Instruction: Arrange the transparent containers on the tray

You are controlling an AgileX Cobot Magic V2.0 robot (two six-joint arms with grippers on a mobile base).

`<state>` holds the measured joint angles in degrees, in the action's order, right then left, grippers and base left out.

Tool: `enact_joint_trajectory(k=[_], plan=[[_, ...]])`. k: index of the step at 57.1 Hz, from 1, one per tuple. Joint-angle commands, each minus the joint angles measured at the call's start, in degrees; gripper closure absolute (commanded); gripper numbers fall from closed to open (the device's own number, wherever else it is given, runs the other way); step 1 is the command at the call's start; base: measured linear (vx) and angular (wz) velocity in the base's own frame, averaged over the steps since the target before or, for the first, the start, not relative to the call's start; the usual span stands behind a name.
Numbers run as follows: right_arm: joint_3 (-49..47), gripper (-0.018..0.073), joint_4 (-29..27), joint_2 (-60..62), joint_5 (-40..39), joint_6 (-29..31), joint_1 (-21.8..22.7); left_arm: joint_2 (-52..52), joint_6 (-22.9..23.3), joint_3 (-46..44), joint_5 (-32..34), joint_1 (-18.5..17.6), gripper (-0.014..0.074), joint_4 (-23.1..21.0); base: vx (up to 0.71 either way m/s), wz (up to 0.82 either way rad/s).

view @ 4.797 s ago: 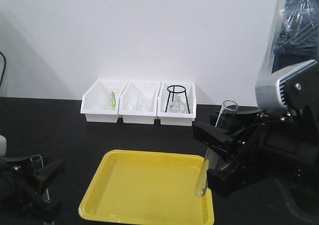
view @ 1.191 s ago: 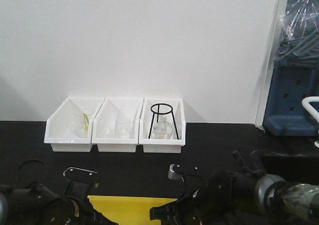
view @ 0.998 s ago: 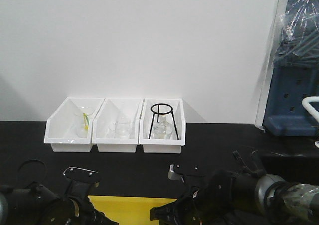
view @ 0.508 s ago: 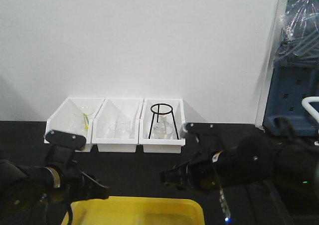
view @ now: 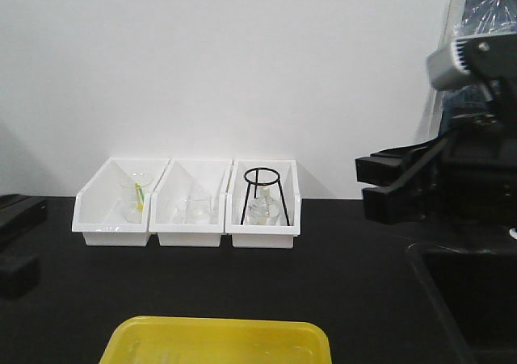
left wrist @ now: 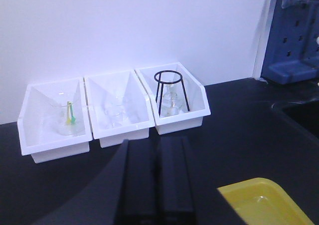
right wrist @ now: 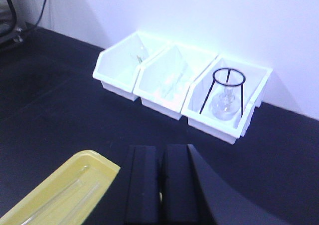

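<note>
The yellow tray lies at the near edge of the black table. In the right wrist view its corner shows at lower left, with two clear test tubes lying flat inside, side by side. My right gripper is shut and holds nothing, hovering just right of the tray. My left gripper is also shut and holds nothing, left of the tray's corner. In the front view the right arm is raised at the right and the left arm sits at the left edge.
Three white bins stand in a row against the back wall. They hold glassware, and the right one holds a black wire tripod. A dark sink recess is at the right. Blue equipment stands beyond it.
Both arms have risen off the tray and drawn apart to the sides. The test tube that the right gripper held earlier is no longer in it.
</note>
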<state>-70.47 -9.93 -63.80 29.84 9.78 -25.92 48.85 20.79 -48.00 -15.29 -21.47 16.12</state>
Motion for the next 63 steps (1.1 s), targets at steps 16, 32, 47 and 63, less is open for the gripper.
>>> enact_joint_trajectory(k=[16,32,47,63], plan=[[12.1,0.0572,-0.1,9.2,-16.4,0.8,0.3,-14.4,0.5,5.7,3.5,-0.2,0.0539,0.3,0.00,0.00],[13.5,0.0572,-0.1,9.2,-14.8,0.8,0.3,-14.9,0.5,5.7,3.0,-0.2,0.0539,0.3,0.00,0.00],[13.5,0.0572,-0.1,9.2,-13.8,0.8,0.3,-14.9,0.5,5.7,3.0,-0.2,0.0539,0.3,0.00,0.00],[13.5,0.0572,-0.1,9.2,-13.8,0.8,0.3,-22.2,-10.3,12.0,3.7,1.6,0.0538,-1.4,0.00,0.00]])
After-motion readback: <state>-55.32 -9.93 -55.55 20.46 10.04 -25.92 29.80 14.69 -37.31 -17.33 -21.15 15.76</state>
